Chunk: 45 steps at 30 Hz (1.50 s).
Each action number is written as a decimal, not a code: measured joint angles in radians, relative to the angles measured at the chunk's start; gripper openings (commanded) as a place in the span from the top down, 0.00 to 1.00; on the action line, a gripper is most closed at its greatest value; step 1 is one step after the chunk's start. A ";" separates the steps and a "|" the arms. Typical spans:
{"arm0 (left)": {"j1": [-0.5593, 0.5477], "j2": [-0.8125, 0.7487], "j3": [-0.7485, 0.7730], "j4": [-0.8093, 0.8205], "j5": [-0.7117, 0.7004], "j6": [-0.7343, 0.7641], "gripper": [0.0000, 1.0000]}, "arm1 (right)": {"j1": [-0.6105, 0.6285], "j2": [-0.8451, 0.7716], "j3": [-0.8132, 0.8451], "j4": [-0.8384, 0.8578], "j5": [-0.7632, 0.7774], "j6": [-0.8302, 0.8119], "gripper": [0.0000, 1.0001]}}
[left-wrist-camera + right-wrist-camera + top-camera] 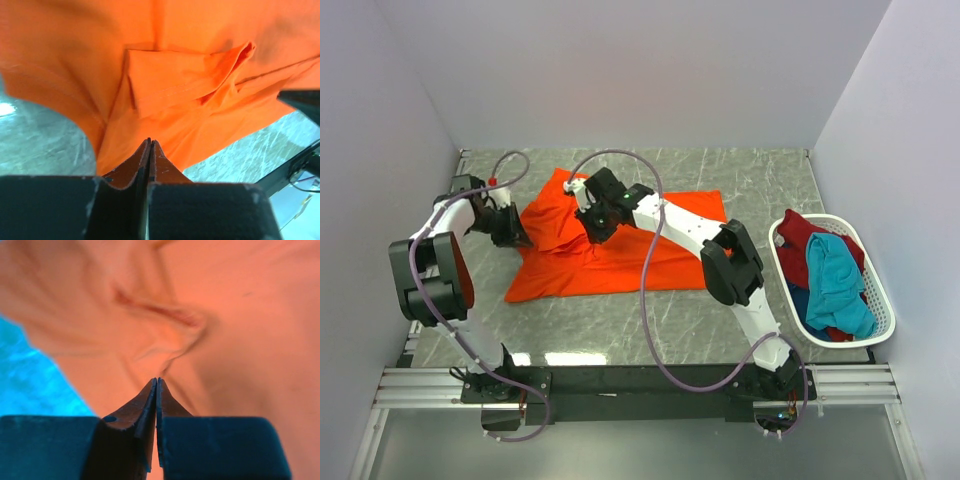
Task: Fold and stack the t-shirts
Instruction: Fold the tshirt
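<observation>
On the middle of the grey marbled table, an orange t-shirt lies spread and rumpled. The left gripper is closed above its left edge. The right gripper is closed above the shirt. At the right, a white basket holds a teal t-shirt, a dark red t-shirt and a blue t-shirt.

I work over a grey, marble-patterned bench. On its right side stands a white plastic basket with slotted walls, close to the pale right wall. A silver metal rail runs along the bench's near edge.
</observation>
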 measured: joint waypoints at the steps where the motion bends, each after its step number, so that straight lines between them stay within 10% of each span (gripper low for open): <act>1: -0.012 0.000 0.000 -0.002 -0.008 -0.001 0.93 | 0.000 -0.005 -0.008 -0.008 -0.025 0.003 0.93; 20: -0.146 0.167 0.014 0.061 -0.095 -0.117 0.84 | 0.000 -0.005 -0.224 -0.038 -0.138 0.042 0.96; 35: -0.154 0.307 0.355 0.117 -0.077 -0.184 0.73 | -0.008 -0.009 -0.225 -0.043 -0.148 0.040 0.88; 45: -0.130 0.068 0.182 -0.127 -0.011 0.127 0.62 | -0.324 -0.269 -0.388 -0.177 -0.193 -0.064 0.75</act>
